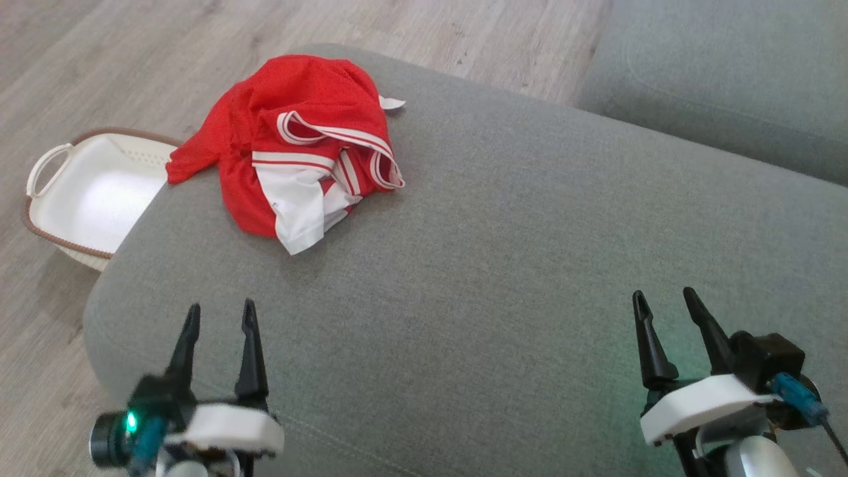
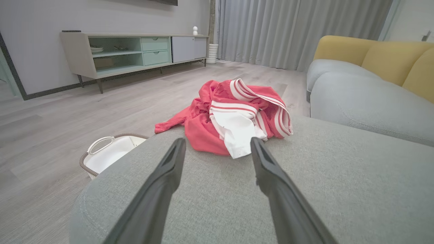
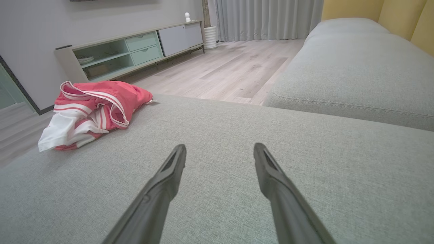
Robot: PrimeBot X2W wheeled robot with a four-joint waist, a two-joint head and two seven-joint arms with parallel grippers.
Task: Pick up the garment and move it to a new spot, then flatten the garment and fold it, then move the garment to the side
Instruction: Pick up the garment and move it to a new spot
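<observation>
Head view is up and I've got the garment in sight: a red top with white panels and red-and-white striped trim, lying in a crumpled heap. It's on the grey sofa seat, at the far left end, close to the rounded edge. One red sleeve hangs over that edge toward a white basket with a brown rim, which stands on the pale wood floor just beside the sofa.

My left tool is at the lower left of the head view, above the near part of the seat. Its two dark fingers are parted with a clear gap between them, and there's nothing in that gap. Through the left wrist camera the heap is straight ahead, framed between the fingertips, with the white flap of cloth nearest to me. The tool isn't touching the fabric.

My right tool is at the lower right, well apart from the clothing. Its fingers are spread about as wide as the left's, and it's carrying nothing. Its wrist camera has bare grey upholstery ahead and the red heap off to that view's left.

A second grey seat cushion lies beyond, at the upper right. The wrist cameras also pick up a low cabinet against the wall, grey curtains and yellow back cushions.
</observation>
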